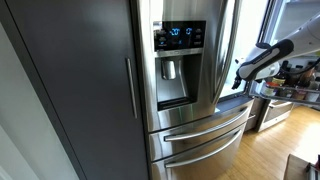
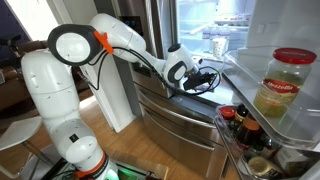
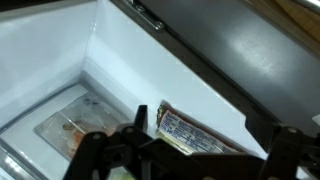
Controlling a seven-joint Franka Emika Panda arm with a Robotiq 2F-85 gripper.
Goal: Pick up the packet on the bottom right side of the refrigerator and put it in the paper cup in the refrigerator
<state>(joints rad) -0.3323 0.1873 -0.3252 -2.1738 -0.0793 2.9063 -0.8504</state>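
The stainless-steel refrigerator (image 1: 196, 120) has its dispenser door closed and its other door open; it also shows in an exterior view (image 2: 172, 112). My gripper (image 2: 203, 80) reaches into the low right part of the fridge compartment. In the wrist view a packet (image 3: 193, 134) with printed text leans on edge against the white inner wall. My gripper (image 3: 210, 152) is open, with its dark fingers on either side of the packet. I cannot tell if they touch it. A pale paper cup (image 2: 219, 45) stands on a shelf further back.
A second flat packet (image 3: 72, 124) lies under a translucent surface to the left. The open door's shelves hold a large jar (image 2: 282, 84) and small bottles (image 2: 243, 122). A dark-grey cabinet panel (image 1: 70, 80) stands beside the fridge. The drawer handles (image 2: 180, 118) jut out below the arm.
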